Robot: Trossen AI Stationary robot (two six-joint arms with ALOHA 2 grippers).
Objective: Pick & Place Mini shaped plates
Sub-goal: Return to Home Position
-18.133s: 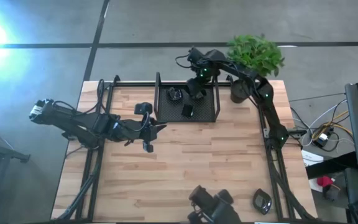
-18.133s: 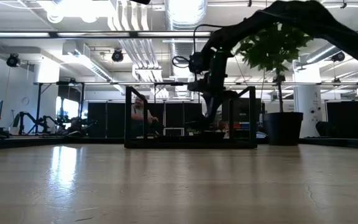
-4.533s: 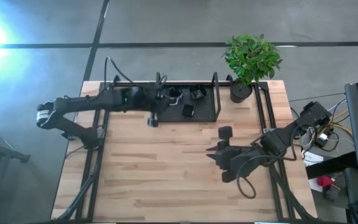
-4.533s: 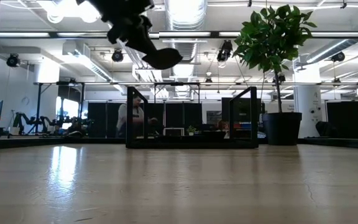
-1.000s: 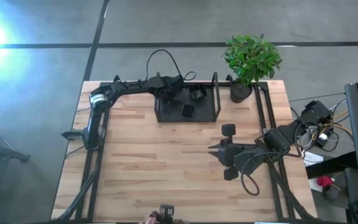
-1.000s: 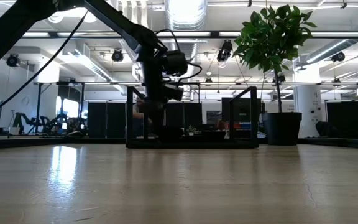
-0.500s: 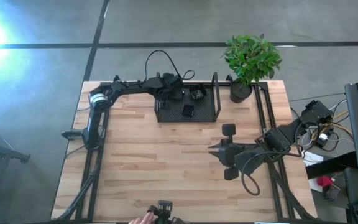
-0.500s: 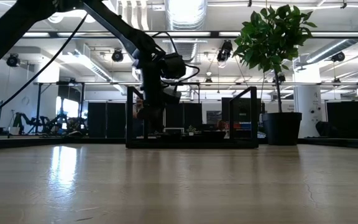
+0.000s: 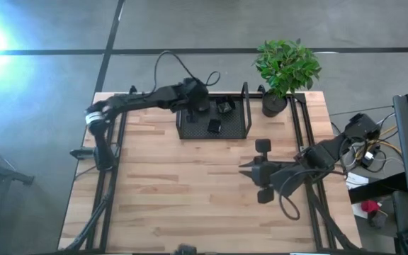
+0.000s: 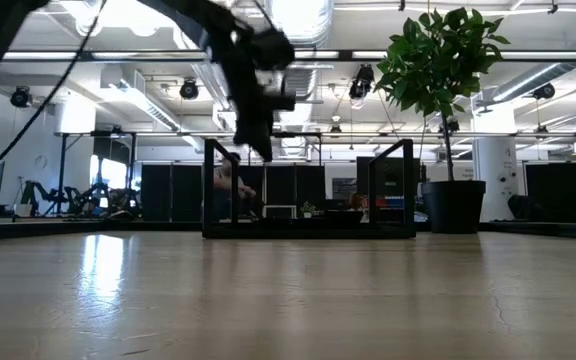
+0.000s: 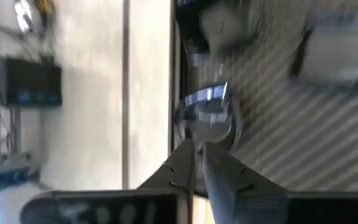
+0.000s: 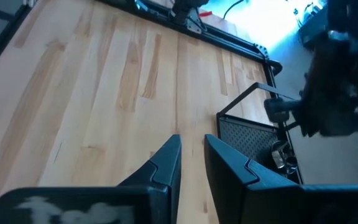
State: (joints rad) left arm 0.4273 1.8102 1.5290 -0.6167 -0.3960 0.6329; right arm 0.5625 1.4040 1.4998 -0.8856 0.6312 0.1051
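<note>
I see my left claw (image 11: 197, 148) hanging over the left end of the black mesh tray (image 9: 247, 117), its fingers pinched together with nothing between them. The mini shaped plates (image 9: 214, 126) lie inside that tray, one glossy dish just beyond the claw's tips and the others to its right. Well apart from the tray, my right claw (image 12: 192, 138) hovers high over bare desk (image 9: 183, 188), fingers drawn almost together and empty.
</note>
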